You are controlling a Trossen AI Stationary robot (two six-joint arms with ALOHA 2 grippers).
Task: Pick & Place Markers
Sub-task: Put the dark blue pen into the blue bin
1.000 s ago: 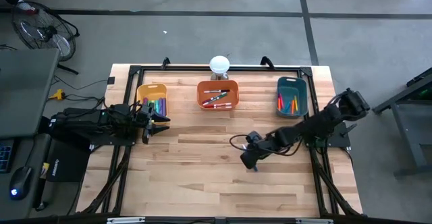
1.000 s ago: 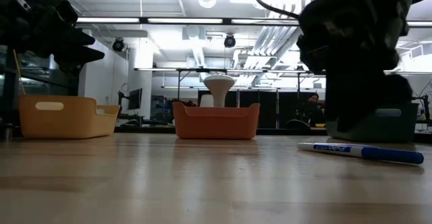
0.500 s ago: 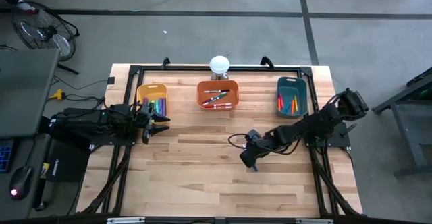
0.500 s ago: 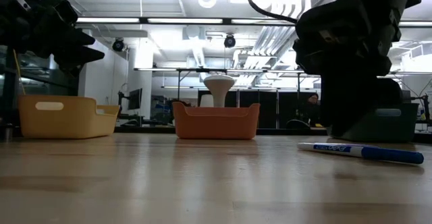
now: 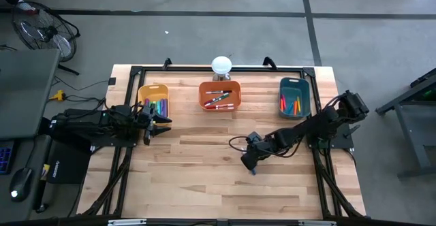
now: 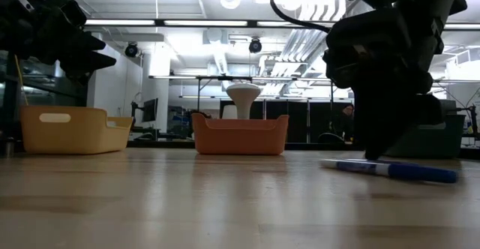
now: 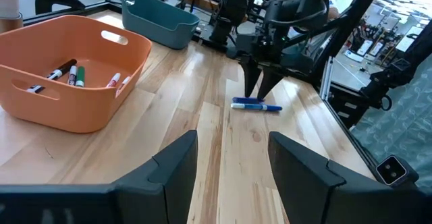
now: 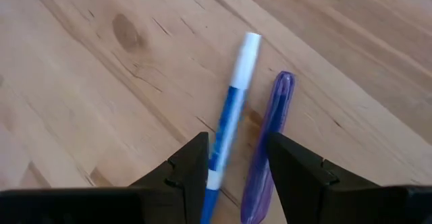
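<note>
Orange bin (image 5: 220, 95) holds markers (image 5: 219, 98); right gripper (image 8: 233, 162) spread around blue marker (image 8: 231, 113).

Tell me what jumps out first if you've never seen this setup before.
The right gripper stands open, fingertips down, over a blue marker lying on the bare wood near the table middle. Behind it sit three bins: yellow, orange and teal.
</note>
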